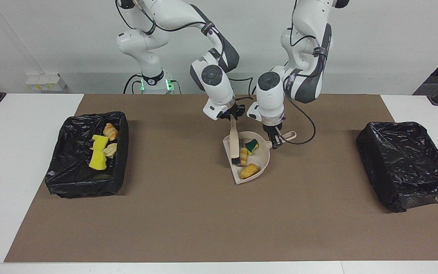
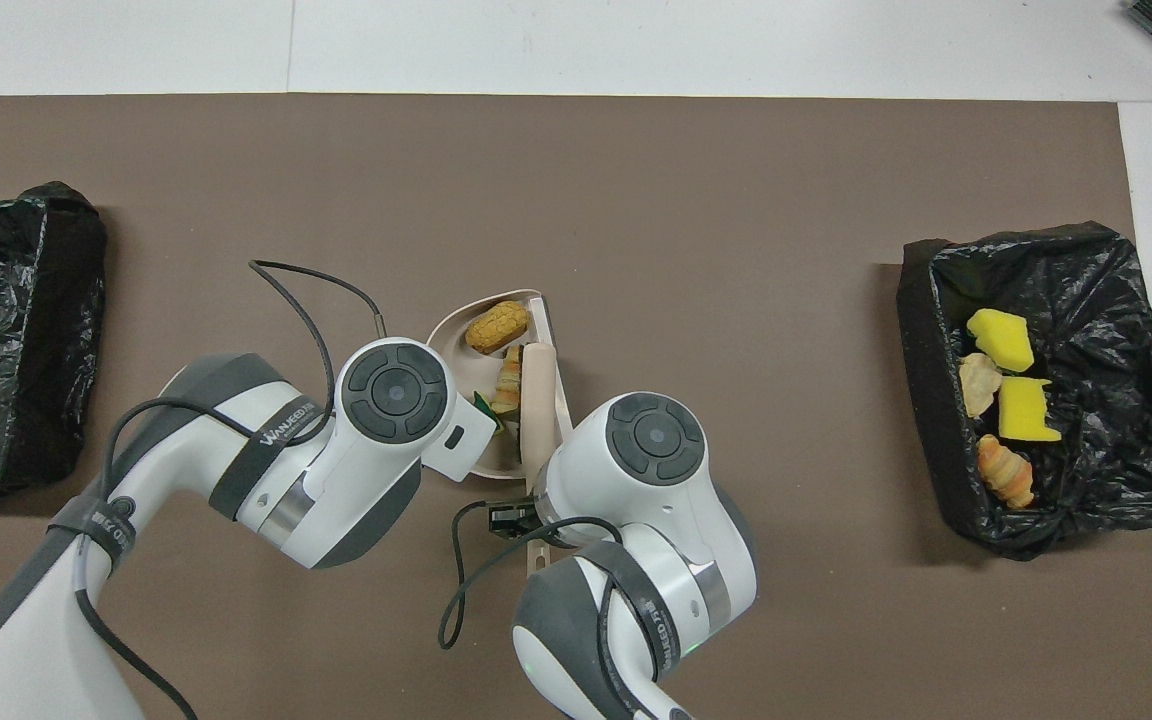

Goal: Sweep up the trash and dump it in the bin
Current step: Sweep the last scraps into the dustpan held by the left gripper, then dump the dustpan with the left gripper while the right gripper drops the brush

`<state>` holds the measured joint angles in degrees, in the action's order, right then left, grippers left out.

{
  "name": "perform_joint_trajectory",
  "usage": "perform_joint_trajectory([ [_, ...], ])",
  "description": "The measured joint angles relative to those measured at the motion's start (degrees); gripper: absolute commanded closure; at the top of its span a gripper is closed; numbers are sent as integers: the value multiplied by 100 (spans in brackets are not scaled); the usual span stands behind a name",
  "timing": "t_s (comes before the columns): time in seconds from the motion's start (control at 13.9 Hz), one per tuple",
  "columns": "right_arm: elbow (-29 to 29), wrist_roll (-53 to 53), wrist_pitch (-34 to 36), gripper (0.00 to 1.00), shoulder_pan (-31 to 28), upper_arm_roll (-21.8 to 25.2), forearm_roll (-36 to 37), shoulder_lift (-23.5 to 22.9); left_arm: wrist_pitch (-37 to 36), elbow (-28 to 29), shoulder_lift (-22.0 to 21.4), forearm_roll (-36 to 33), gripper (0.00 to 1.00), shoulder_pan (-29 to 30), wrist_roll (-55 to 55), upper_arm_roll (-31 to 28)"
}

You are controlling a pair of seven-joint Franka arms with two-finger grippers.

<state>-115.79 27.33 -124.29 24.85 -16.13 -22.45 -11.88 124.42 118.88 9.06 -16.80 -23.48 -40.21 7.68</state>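
The right gripper [image 1: 232, 117] is clamped on the brush [image 1: 235, 142], whose bristles sit inside the dustpan [image 1: 263, 163] with 3 scraps [image 1: 244, 156]. The left gripper [image 1: 276, 141] pinches the dustpan's handle. 4 more scraps [image 1: 99, 159] lie in the bin [image 1: 75, 179] at the right arm's end.

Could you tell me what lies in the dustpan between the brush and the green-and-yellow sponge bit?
The striped bread roll lies there, beside the brush, with the sponge bit next to it in the dustpan; the facing view shows it.

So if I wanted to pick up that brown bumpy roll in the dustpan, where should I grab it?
Probably pinch the bumpy roll across its short middle, coming straight down from above. It lies flat at the dustpan's end farthest from the robots, with the rim curving close beside it.
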Motion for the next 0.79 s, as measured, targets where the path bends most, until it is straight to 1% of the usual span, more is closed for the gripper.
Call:
perform_joint_trajectory([
  [0.22,86,-177,229,100,-159,55,0,68,418,40,25,0,100,224,-756,-29],
  [0.36,135,-434,557,100,-454,86,58,259,566,48,57,0,100,474,-1279,-40],
  [0.58,247,-580,1084,100,-889,101,458,648,677,23,38,-1,100,915,-2028,-54],
  [0.65,324,-580,1275,100,-963,101,556,727,689,-2,15,-1,100,1084,-2221,-61],
  [0.79,389,-569,1446,100,-932,81,609,800,707,-132,-52,0,100,1524,-2831,-70],
])
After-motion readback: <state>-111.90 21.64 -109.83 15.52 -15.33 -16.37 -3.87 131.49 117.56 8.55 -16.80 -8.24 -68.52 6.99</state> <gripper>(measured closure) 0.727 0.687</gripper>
